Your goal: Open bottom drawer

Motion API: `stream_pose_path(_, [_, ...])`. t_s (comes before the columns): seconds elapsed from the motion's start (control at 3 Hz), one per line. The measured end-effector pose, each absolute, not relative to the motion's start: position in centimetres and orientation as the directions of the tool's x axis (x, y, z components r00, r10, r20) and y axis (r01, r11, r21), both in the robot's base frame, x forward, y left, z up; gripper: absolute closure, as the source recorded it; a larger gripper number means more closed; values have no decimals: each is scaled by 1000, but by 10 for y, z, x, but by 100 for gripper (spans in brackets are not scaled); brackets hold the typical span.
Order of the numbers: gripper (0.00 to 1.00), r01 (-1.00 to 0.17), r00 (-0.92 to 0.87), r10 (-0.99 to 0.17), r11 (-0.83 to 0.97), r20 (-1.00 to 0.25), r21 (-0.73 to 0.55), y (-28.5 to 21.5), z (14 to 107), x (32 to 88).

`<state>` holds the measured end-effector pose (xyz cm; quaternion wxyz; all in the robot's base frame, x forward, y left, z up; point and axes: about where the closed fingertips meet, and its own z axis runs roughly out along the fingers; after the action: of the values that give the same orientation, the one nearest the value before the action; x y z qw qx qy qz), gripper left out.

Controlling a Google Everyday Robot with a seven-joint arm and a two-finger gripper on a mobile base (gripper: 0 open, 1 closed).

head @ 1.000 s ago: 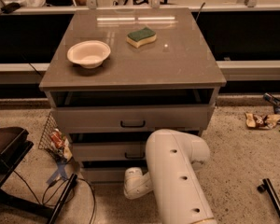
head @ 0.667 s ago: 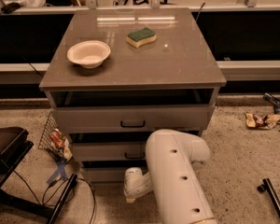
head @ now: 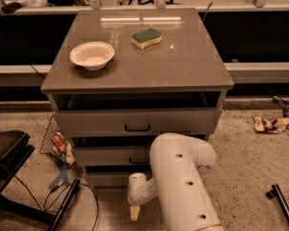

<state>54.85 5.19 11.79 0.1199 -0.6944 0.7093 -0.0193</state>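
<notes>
The grey cabinet has three drawer fronts stacked one above the other. The bottom drawer is the lowest, smallest-looking front, just above the floor, with a dark gap above it. Its handle is hidden behind my arm. My white arm reaches down in front of the cabinet. My gripper hangs low at the floor, just in front of the bottom drawer's middle. The middle drawer and the top drawer show small black bar handles.
A white bowl and a green-and-yellow sponge lie on the cabinet top. A wire basket with wrappers, a black stand and cables are at the left. Litter and a black bar lie on the floor at the right.
</notes>
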Motion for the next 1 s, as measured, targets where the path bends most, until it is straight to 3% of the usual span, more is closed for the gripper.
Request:
stream_pose_path(0.33, [0,-979,-17,-997,32,-75,-202,41,128,549])
stream_pose_path(0.67, [0,-980,-48,-996,32,76,-195,20,132,548])
stream_pose_path(1.0, [0,-981,-59,-992,37,110,-191,14,132,545])
